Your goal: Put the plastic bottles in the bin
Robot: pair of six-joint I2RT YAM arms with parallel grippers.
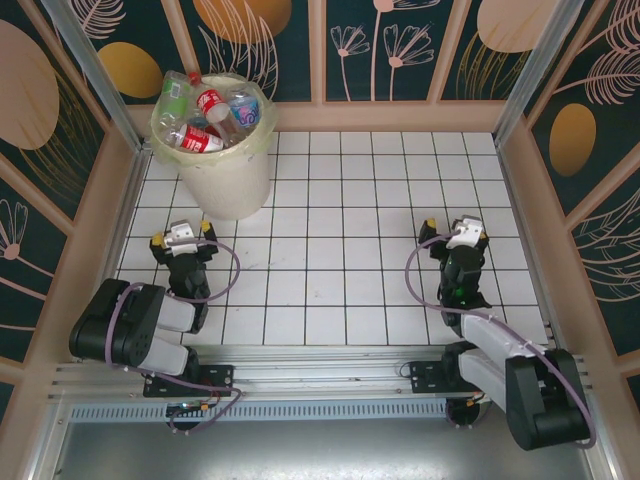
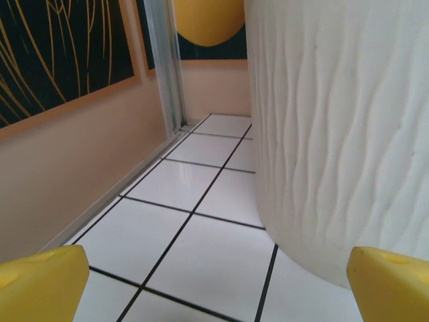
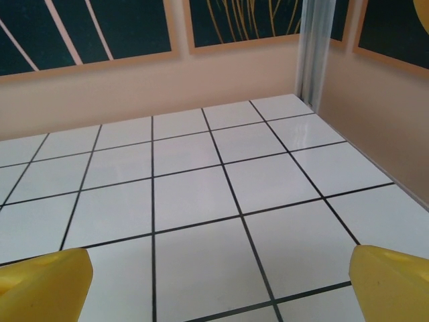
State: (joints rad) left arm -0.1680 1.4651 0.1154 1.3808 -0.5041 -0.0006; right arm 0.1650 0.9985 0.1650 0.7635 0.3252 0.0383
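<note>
The cream-white bin (image 1: 226,180) stands at the back left of the tiled floor, lined with a pale yellow bag. Several plastic bottles (image 1: 208,118) with red, green and blue labels are piled inside it up to the rim. My left gripper (image 1: 182,233) hovers just in front of the bin, open, with nothing between its yellow fingertips (image 2: 41,282). In the left wrist view the bin's ribbed wall (image 2: 342,127) rises close on the right. My right gripper (image 1: 452,228) is raised at the right side, open and empty, its yellow fingertips (image 3: 392,282) over bare tiles.
The white tiled floor (image 1: 350,240) is walled by peach panels (image 1: 400,115) with aluminium corner posts (image 2: 164,67). The arm bases (image 1: 150,335) sit on a rail along the near edge.
</note>
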